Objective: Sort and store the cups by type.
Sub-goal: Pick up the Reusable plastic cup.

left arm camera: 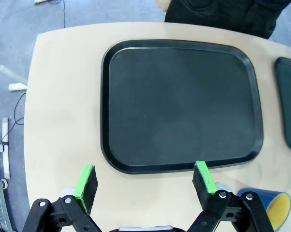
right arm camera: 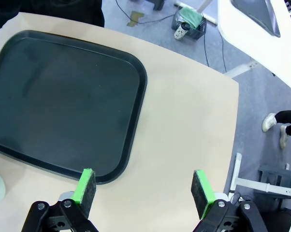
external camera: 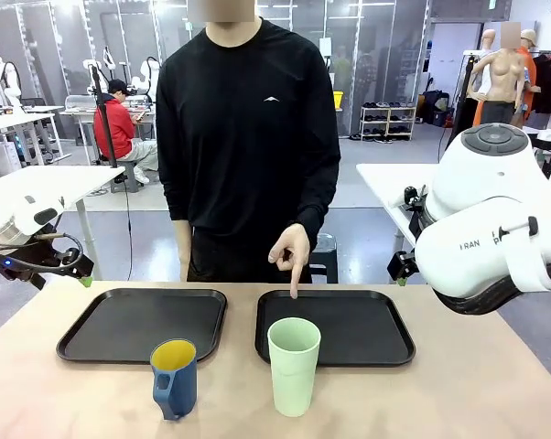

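The tall green cup (external camera: 294, 366) stood on the table (external camera: 459, 393), just in front of the right tray (external camera: 367, 329). The blue mug (external camera: 175, 377), yellow inside, stood near it, in front of the left tray (external camera: 134, 325). A person's hand (external camera: 291, 251) pointed one finger down at the right tray's far edge. The left gripper (left arm camera: 145, 181) hung over the table by the left tray, jaws wide apart. The right gripper (right arm camera: 145, 186) hung by the right tray's corner, jaws wide apart too.

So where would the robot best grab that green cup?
The cup stands upright, handleless, widening toward the rim. So probably pinch its wall around mid-height, coming in level from the robot's near side; the taper should keep it from slipping down.
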You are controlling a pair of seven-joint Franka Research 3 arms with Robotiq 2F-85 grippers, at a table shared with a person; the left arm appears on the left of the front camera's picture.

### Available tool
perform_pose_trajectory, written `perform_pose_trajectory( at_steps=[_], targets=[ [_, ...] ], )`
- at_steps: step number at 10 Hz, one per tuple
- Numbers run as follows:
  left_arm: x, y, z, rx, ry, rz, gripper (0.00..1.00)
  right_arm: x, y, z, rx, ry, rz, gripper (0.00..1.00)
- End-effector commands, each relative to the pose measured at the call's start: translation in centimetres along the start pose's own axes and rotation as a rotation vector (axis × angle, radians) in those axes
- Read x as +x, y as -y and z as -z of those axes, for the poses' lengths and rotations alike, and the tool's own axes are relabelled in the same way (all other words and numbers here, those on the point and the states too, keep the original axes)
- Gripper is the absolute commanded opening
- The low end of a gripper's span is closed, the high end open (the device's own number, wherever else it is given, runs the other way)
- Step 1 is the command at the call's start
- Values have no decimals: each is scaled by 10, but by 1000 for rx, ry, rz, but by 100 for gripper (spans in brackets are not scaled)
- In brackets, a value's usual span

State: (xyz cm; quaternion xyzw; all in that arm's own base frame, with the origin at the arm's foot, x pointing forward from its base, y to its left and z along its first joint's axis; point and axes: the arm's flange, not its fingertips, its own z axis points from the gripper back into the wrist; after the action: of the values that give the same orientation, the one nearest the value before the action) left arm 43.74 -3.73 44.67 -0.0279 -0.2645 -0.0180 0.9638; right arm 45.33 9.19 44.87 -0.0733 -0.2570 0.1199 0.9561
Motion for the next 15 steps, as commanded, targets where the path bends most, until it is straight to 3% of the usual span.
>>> perform_pose_trajectory(
  at_steps=[1,14,15],
  targets=[
    [0,-1,-1,-2,2,-2,100,0,0,0,-1,0,-1,100],
    [0,-1,-1,-2,2,-2,100,0,0,0,0,0,0,100],
    [0,-1,-1,-2,2,-2,100,-3,8,-4,6,-1,-80,100]
  ],
)
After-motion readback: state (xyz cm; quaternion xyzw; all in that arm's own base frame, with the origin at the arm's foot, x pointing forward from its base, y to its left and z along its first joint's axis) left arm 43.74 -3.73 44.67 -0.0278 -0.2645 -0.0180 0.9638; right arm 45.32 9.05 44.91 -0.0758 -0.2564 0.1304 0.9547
